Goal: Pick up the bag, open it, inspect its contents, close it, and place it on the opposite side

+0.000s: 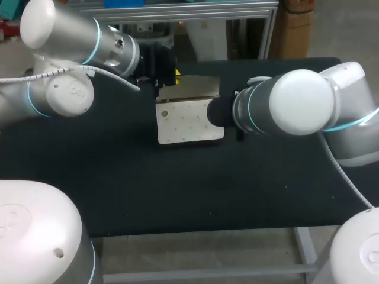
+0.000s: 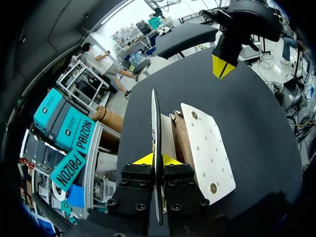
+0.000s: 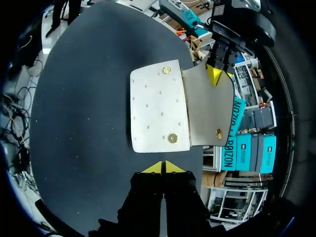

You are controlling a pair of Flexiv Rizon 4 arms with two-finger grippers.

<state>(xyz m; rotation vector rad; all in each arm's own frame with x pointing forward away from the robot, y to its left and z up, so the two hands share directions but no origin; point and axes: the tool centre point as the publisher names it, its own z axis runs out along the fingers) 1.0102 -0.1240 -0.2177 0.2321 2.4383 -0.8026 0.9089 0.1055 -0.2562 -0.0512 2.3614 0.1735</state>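
Observation:
The white studded bag (image 1: 189, 121) hangs above the black table (image 1: 118, 177), its flap (image 1: 195, 87) swung up and open. My left gripper (image 1: 176, 76) is shut on the flap's far edge; the left wrist view shows the flap (image 2: 155, 118) edge-on between the yellow fingertips (image 2: 144, 159), with the bag body (image 2: 210, 148) beside it. In the right wrist view the flap's beige inside (image 3: 210, 111) and its gold snap (image 3: 218, 133) show next to the bag front (image 3: 158, 111). My right gripper (image 3: 163, 168) is shut on nothing, just short of the bag's near edge.
The table's front half in the head view is bare black cloth. My right arm (image 1: 296, 103) reaches in over the table's right side and hides its gripper from above. The table's far edge (image 1: 260, 59) runs close behind the bag.

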